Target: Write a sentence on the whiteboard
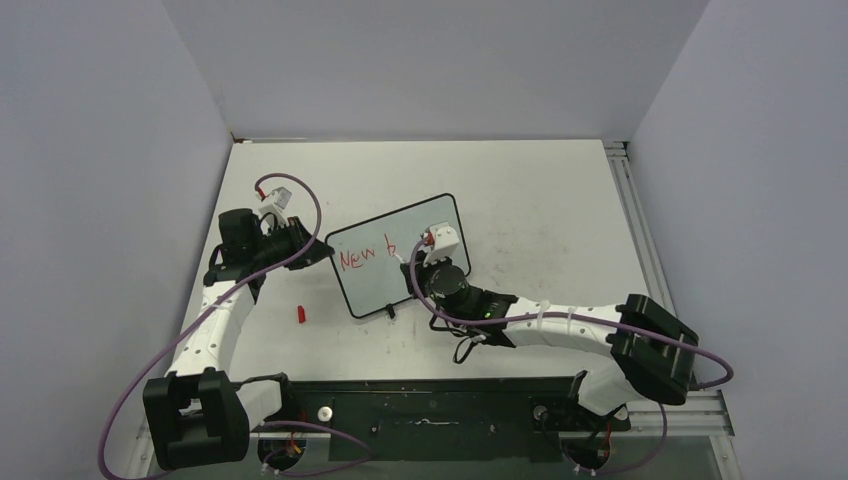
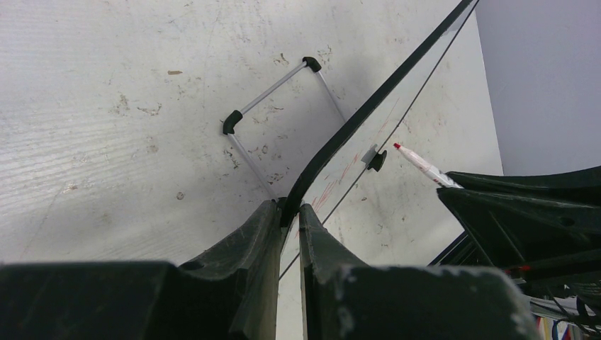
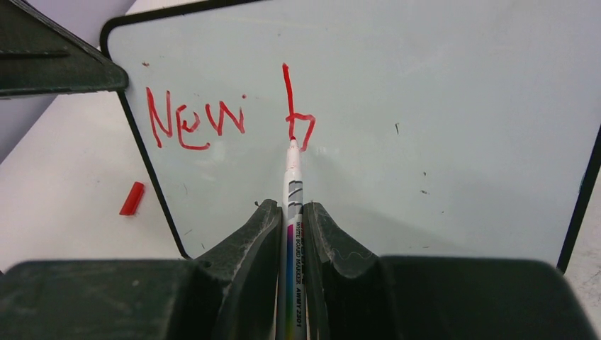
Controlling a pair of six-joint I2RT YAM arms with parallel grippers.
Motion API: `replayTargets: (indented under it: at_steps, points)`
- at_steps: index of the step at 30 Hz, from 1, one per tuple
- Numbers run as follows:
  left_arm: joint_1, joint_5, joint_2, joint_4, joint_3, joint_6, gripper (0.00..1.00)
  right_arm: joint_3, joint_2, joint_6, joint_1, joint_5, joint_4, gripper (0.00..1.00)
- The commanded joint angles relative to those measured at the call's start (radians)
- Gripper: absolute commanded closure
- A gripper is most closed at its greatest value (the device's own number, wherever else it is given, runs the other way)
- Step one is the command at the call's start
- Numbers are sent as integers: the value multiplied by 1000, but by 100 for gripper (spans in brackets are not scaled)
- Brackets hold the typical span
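The whiteboard (image 1: pixel 415 240) stands tilted on the table, black-framed, with red lettering "New b" (image 1: pixel 366 254) on it. My left gripper (image 1: pixel 312 248) is shut on the board's left edge; in the left wrist view its fingers pinch the black frame (image 2: pixel 333 142) at the gripper (image 2: pixel 290 207). My right gripper (image 3: pixel 290 205) is shut on a white marker (image 3: pixel 293 177), whose red tip touches the board at the foot of the "b" (image 3: pixel 298 120). The word "New" (image 3: pixel 195 122) sits to its left. In the top view the right gripper (image 1: pixel 425 262) hovers over the board's right half.
A red marker cap (image 1: pixel 300 313) lies on the table left of the board, also the cap (image 3: pixel 132 198) in the right wrist view. The board's wire stand (image 2: pixel 273 113) rests on the scuffed tabletop behind it. Grey walls enclose the table.
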Motion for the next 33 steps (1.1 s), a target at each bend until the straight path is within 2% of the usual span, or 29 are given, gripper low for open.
replayTargets:
  at_steps: [1,7,16,33]
  points:
    - [-3,12,-22,15,21,2,90,33,-72,-27,-24,7,21,95]
    - [-5,10,-19,15,22,3,90,16,-65,-18,-78,-55,44,95]
    - [-5,6,-15,14,23,3,90,13,-48,-25,-87,-101,76,95]
    - [-5,5,-13,12,25,6,90,28,3,-19,-89,-100,71,95]
